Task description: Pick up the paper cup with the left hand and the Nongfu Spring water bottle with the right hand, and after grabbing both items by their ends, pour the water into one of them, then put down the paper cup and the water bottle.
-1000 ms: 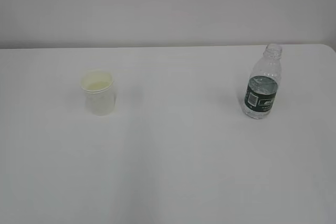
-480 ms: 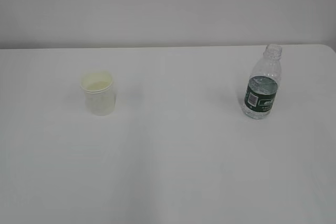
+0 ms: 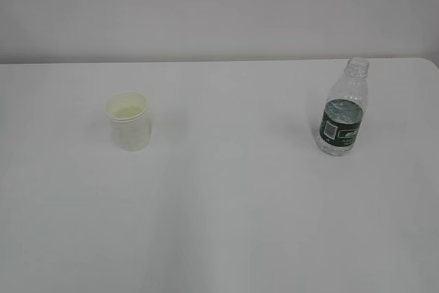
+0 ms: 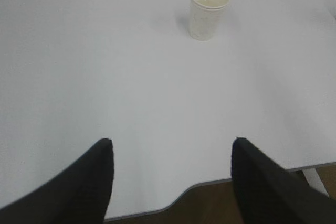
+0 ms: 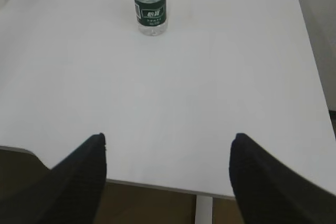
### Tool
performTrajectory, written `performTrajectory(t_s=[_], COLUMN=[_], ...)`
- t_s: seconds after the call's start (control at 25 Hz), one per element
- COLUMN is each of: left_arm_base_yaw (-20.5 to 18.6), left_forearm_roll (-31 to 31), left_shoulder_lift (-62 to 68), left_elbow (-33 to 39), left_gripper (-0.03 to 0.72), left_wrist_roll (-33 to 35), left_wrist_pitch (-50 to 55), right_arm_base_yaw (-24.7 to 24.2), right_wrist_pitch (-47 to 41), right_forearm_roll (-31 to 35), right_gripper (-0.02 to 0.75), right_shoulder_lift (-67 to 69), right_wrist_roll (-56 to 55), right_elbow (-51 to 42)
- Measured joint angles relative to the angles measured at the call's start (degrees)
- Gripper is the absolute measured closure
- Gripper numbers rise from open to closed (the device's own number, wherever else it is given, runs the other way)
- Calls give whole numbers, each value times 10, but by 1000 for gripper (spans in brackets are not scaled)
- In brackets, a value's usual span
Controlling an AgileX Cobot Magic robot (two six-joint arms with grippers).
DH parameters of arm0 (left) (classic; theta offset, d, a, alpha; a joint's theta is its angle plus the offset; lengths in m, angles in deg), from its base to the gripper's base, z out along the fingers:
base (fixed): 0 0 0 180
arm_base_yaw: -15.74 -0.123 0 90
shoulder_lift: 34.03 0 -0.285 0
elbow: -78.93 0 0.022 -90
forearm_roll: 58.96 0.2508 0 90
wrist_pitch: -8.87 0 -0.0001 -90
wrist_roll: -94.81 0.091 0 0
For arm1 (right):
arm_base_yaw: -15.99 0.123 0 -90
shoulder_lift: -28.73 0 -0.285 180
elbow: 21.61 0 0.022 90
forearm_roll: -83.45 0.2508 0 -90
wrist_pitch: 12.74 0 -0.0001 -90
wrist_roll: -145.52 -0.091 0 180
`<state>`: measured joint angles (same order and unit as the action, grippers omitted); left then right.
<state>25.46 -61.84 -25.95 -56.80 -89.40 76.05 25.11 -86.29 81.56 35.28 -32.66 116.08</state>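
The white paper cup (image 3: 128, 121) stands upright on the left of the white table (image 3: 226, 204), its pale yellowish inside showing; the left wrist view has the paper cup (image 4: 208, 12) far ahead. The clear Nongfu Spring water bottle (image 3: 342, 111), capless with a dark green label, stands upright on the right, and the bottle (image 5: 149, 4) sits far ahead in the right wrist view. My left gripper (image 4: 172, 142) hangs open over the table's near edge, nothing between its fingers. My right gripper (image 5: 168, 137) is open and empty too, back at the near edge. Neither arm shows in the exterior view.
The table's near edge (image 4: 157, 208) curves inward under the left gripper, brown floor below. A white table leg (image 5: 202, 209) shows under the near edge by the right gripper. The table's right edge (image 5: 310, 51) runs well off to the bottle's right.
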Motion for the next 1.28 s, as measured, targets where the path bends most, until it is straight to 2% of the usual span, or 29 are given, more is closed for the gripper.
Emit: performTrajectory(t_s=[0.44, 0.68, 0.96, 1.28], left_arm_base_yaw=[-1, -1, -1, -1], left_forearm_roll=[9, 10, 10, 10], left_shoulder_lift=[0, 0, 0, 0], left_elbow=[26, 26, 26, 26], left_gripper=[195, 195, 197, 237], left_wrist_roll=[0, 0, 0, 0], left_wrist_pitch=[-34, -35, -35, -35], right_arm_base_yaw=[0, 0, 0, 0], right_wrist_pitch=[29, 70, 74, 76], right_forearm_roll=[-44, -46, -46, -46], right_gripper=[184, 184, 184, 184], right_shoulder_lift=[0, 0, 0, 0], right_wrist_roll=[0, 0, 0, 0], right_elbow=[-44, -63, -64, -64])
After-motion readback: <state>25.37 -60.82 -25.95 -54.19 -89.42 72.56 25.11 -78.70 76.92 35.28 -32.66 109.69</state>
